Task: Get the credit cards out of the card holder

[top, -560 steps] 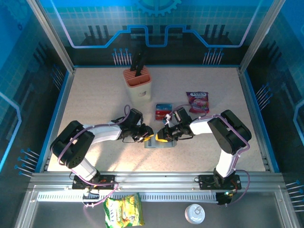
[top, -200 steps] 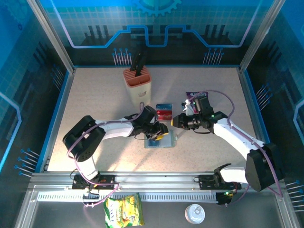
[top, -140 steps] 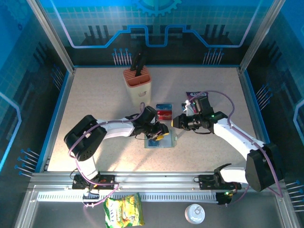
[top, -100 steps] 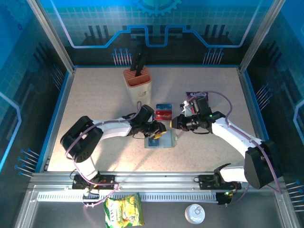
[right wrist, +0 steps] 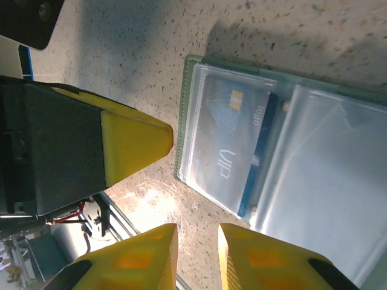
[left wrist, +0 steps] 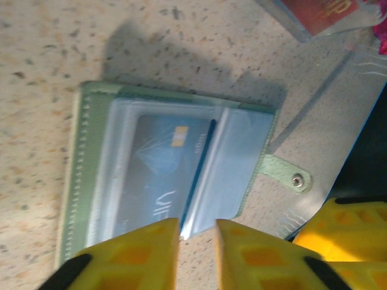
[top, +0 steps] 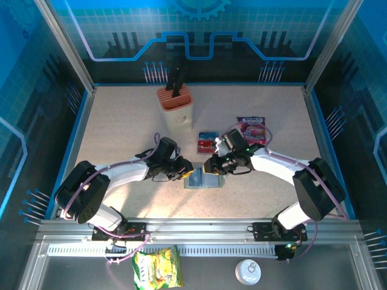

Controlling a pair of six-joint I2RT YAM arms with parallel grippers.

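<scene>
The card holder (top: 206, 180) lies open on the table, a green rim (left wrist: 77, 181) round two pale panels (right wrist: 320, 181). A blue credit card (left wrist: 156, 172) sits inside its left pocket (right wrist: 233, 136). More credit cards, red and blue (top: 208, 142), lie on the table behind it, and one red card (left wrist: 317, 8) shows in the left wrist view. My left gripper (top: 187, 171) is at the holder's left edge, its jaws (left wrist: 198, 235) a narrow gap apart over bare table beside the panel's corner. My right gripper (top: 212, 165) hovers at the holder's far edge, jaws (right wrist: 198, 251) slightly apart and holding nothing.
A purple snack packet (top: 251, 128) lies right of the loose cards. An orange-topped knife block (top: 176, 105) stands at the back. A yellow-green snack bag (top: 157, 269) and a can (top: 247, 272) lie below the rail. Both grippers crowd the holder.
My left gripper has drawn back leftward off the holder and its jaws have narrowed. My right gripper has come down and left from beside the packet to the holder's far edge.
</scene>
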